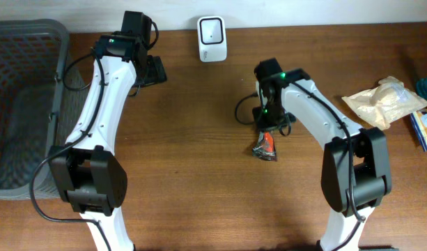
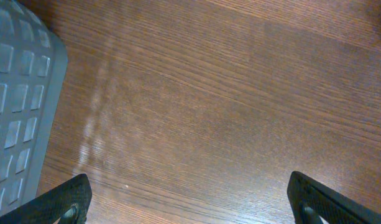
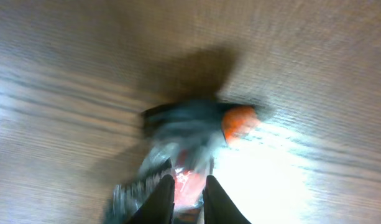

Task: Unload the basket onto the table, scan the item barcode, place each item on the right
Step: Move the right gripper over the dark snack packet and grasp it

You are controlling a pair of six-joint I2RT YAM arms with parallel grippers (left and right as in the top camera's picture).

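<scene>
Two arms are stationed at the table [image 1: 199, 174]. Well off to the left of the right pincer [image 1: 265, 131] the basket [image 1: 18, 104] is found, and the left pincer [image 2: 190, 204] is held spread wide over bare wood beside it. A crumpled bag [image 1: 384, 101] lies well to the right. The scanner [image 1: 212, 39] stands beyond the right pincer and to its left, with nothing set in between. The packet [image 1: 266, 148] is located directly under the right pincer, its long axis running back toward that arm's base. The fingers [image 3: 164, 202] are seen part open above the packet's end, though that view is blurred. Carriage to the scanner is judged to fall to the right arm; the barcode face cannot be made out.
</scene>
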